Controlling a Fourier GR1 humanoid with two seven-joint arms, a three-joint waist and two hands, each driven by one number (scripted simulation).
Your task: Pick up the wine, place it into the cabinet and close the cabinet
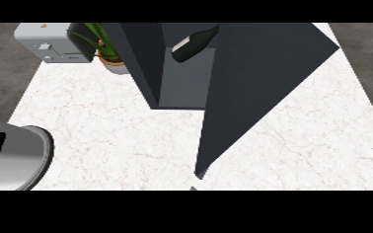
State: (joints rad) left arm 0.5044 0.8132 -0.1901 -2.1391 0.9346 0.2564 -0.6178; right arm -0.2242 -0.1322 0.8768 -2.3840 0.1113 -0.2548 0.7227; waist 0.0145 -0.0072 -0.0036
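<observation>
Wine [194, 43]: a dark bottle with a pale label, inside the cabinet's open compartment, tilted, with its narrow end towards the upper right and its wider end lower left.
Cabinet [143, 61]: dark, standing on the counter towards the back; its pale grey interior shows below the bottle.
Cabinet door [258, 79]: open, a large dark panel swung out on the right side of the opening, its lower corner reaching down towards the near edge of the view (it hides much of the counter behind it).
Counter [109, 128]: white marble with faint reddish veins.
Toaster [45, 42]: grey, at the far left corner of the counter.
Potted plant [105, 47]: green leaves in a tan pot, between the toaster and the cabinet's left wall, just beside the wall.
Grey rounded shape [29, 158]: at the lower left edge, over the counter's corner; what it is cannot be told.
Left hand: outside the view, so its state cannot be told.
Right hand: likewise outside the view; state cannot be told.
</observation>
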